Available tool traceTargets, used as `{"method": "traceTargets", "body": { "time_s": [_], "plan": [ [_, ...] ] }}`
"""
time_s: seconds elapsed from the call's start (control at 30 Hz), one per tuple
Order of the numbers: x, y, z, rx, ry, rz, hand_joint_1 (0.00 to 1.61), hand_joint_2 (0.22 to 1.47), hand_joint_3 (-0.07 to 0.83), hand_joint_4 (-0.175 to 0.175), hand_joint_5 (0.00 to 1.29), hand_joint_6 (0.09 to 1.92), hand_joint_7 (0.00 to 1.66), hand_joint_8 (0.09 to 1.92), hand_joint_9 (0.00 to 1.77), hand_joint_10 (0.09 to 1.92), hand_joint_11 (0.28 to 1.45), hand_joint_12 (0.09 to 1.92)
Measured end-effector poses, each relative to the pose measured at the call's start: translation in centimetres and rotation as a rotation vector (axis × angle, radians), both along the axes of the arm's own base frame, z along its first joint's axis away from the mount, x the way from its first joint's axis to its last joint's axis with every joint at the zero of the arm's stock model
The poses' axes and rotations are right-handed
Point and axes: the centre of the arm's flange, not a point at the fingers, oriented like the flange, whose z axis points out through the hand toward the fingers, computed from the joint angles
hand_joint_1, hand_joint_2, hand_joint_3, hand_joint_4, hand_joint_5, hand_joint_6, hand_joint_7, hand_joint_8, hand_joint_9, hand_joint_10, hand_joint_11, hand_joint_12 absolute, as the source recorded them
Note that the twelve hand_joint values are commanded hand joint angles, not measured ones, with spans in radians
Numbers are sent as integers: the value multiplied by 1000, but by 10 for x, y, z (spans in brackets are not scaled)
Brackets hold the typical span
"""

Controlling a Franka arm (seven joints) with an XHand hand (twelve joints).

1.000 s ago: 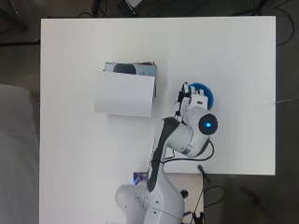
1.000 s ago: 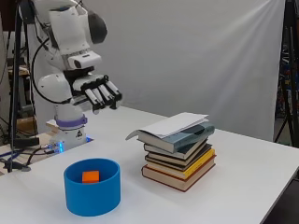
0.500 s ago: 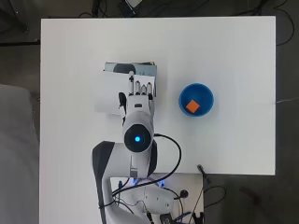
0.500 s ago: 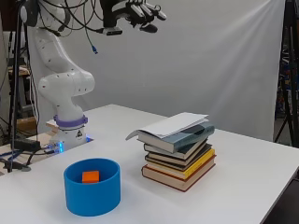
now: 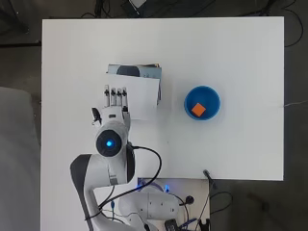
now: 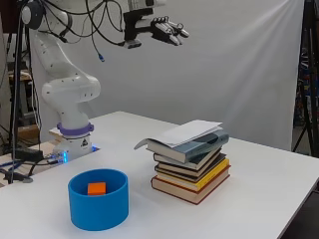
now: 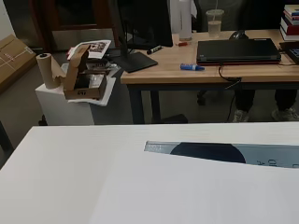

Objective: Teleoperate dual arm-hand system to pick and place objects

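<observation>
While the hand (image 6: pixel 160 28) hangs open and empty, books (image 6: pixel 192 162) stand beside the bowl (image 6: pixel 98 199).

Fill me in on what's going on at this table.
A white robot arm holds its hand high in the air, fingers straight and holding nothing, above the near edge of a stack of books whose top book lies closed under a white sheet of paper. Beside the stack stands a blue bowl with a small orange block inside. Nothing is being touched at this moment.
</observation>
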Motion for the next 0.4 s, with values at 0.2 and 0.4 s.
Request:
{"method": "traceTargets", "body": {
  "time_s": [0.2,0.4],
  "plan": [
    [23,-10,-11,-11,31,-16,275,1136,-1,-37,331,87,471,87,556,87,490,87],
    [45,-19,-24,4,52,-45,305,1119,-6,-9,329,87,404,87,513,87,459,87]
  ]
}}
